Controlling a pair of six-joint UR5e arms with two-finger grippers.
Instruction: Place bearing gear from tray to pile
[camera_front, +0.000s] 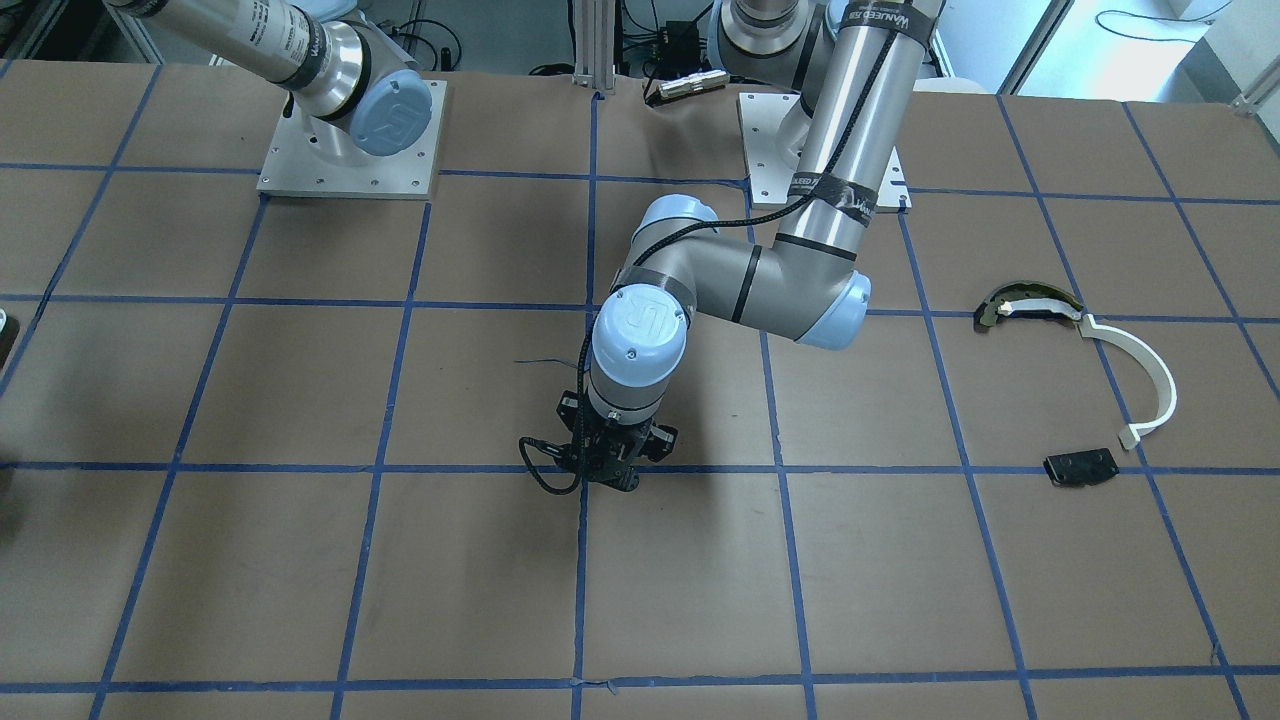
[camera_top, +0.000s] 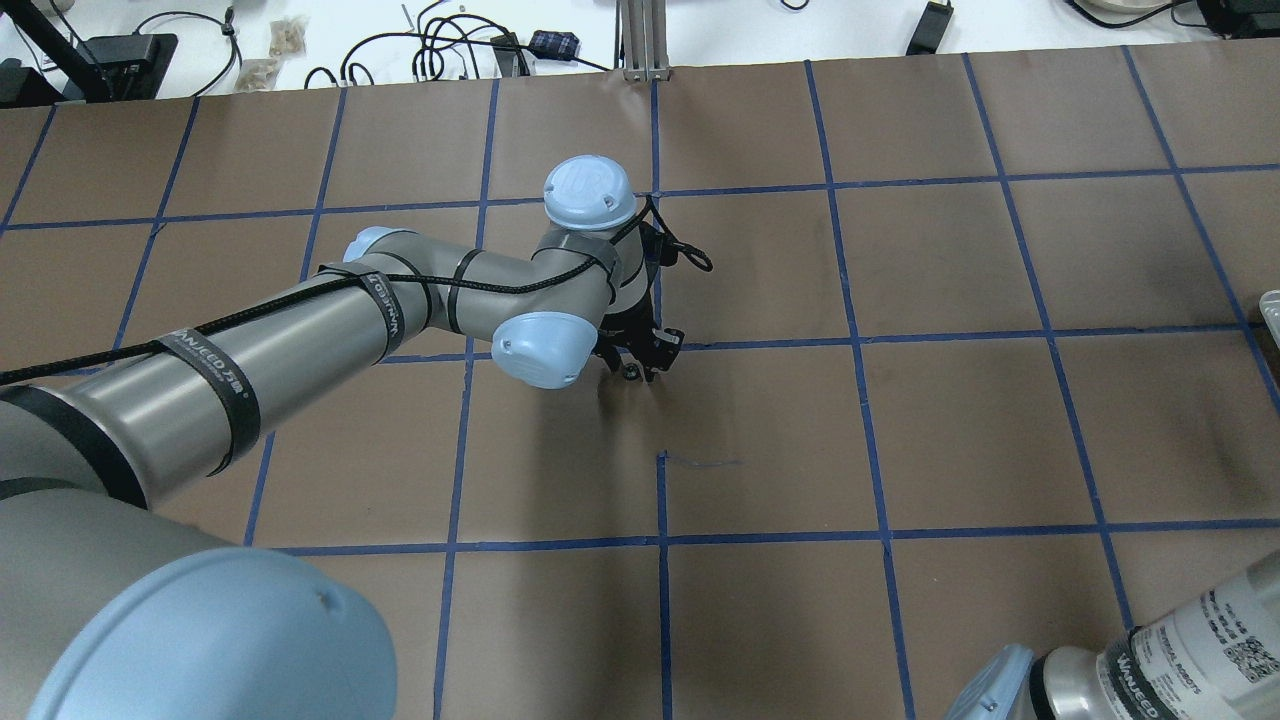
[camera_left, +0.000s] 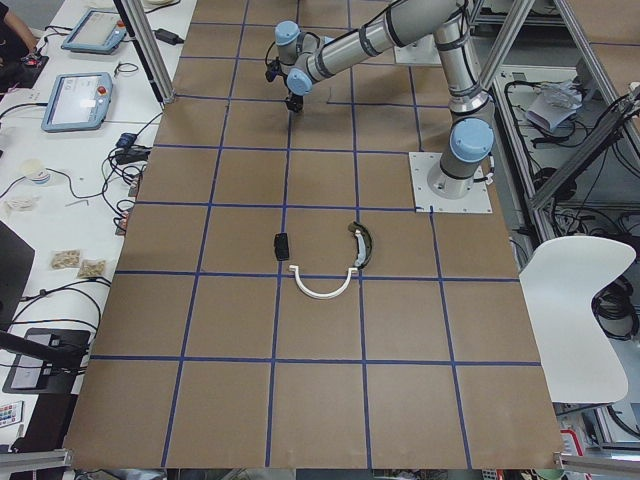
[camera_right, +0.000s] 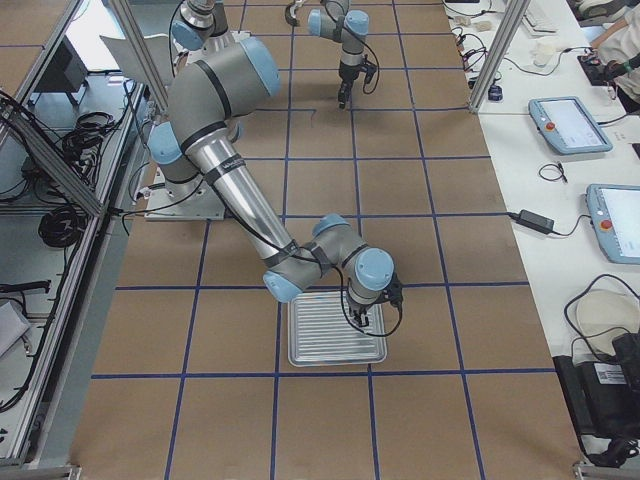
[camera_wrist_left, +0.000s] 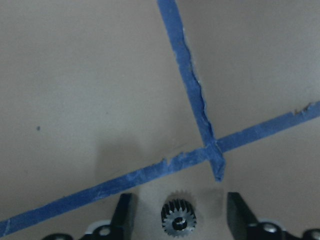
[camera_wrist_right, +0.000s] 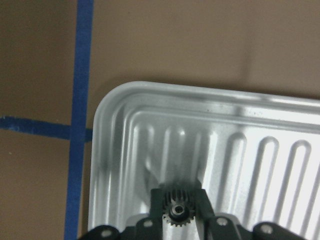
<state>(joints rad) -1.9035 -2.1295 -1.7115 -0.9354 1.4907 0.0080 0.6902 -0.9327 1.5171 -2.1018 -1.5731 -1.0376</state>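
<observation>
Pinching the small dark bearing gear (camera_wrist_right: 174, 209) between the closed-in fingers of the right gripper (camera_wrist_right: 174, 212), just above the ribbed metal tray (camera_wrist_right: 125, 120) and near its rounded corner. Cropping that tray at the right and bottom edges of the right wrist view. Showing it whole only from the right end (camera_right: 320, 350), where the wrist is hiding the gear.

Hovering the left gripper (camera_wrist_left: 182, 212) low over the brown table (camera_front: 300, 560) at a crossing of blue tape lines (camera_wrist_left: 185, 75), fingers spread wide and clamping nothing. Framing a second gear (camera_wrist_left: 178, 220) between those fingers, apart from both, beside the tape crossing. Hiding that gear behind the wrist in the front-facing view, and reducing it to a tiny speck in the overhead view.

Lying well apart from both grippers, on the robot's left side of the table, as the pile: a thin white arc strip (camera_front: 1150, 375), a dark curved piece (camera_front: 1025, 305) with a pale band just beside one end of the strip, and a small flat black plate (camera_front: 1080, 467) near the other end. Appearing in the front-facing and left-end views, and partly at the top edge of the right-end view, and falling outside the overhead frame.
</observation>
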